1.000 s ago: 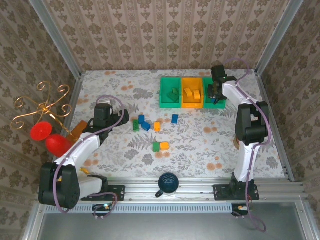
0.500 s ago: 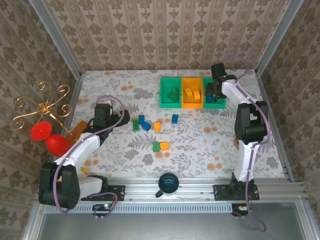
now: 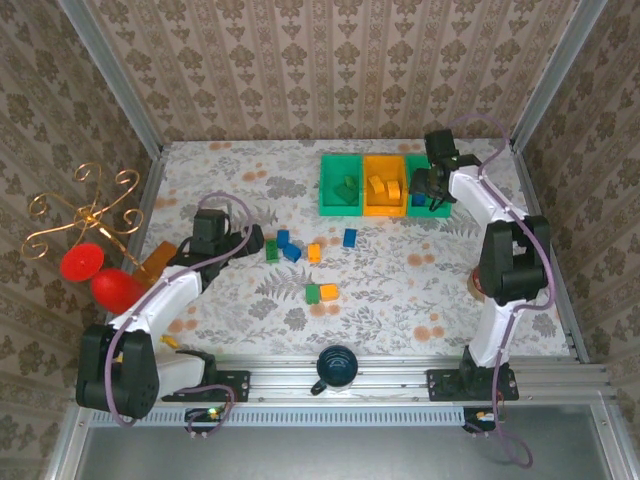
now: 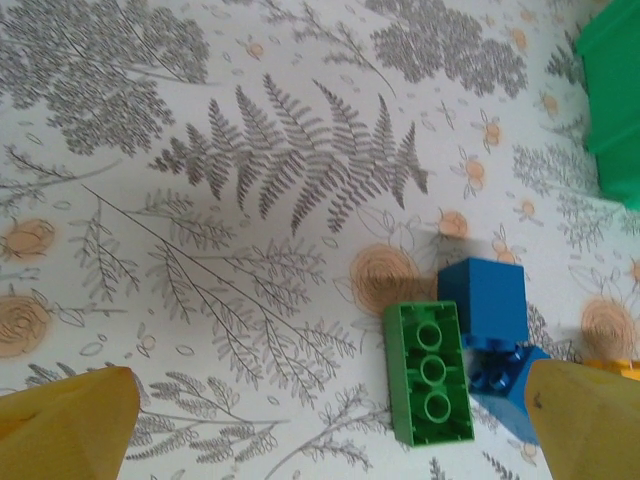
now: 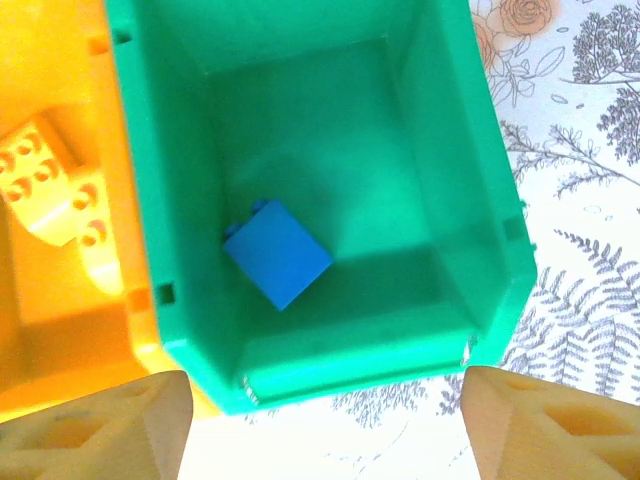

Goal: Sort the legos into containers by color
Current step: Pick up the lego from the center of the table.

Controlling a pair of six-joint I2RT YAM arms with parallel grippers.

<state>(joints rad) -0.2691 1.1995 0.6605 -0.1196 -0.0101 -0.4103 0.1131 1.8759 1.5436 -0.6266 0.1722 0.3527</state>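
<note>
Your right gripper (image 5: 320,425) hangs with jaws apart and empty over the green bin (image 5: 455,150) at the table's far edge, a blue brick (image 5: 277,253) lying inside. Your left gripper (image 4: 325,420), spread wide, is nearer the loose bricks mid-table. The green brick (image 4: 432,372) lies off-centre between its fingers, long axis crosswise to their closing line.

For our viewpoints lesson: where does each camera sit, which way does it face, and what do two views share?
Top external: above and behind the arms, facing down at the table; both arms show, left tool and right tool.
Left wrist: on the left arm, facing down at a green brick; its open fingertips below.
Right wrist: above the green bin, facing down at a blue brick; its fingertips sit apart.
Shared: top and right wrist both show that bin.
</note>
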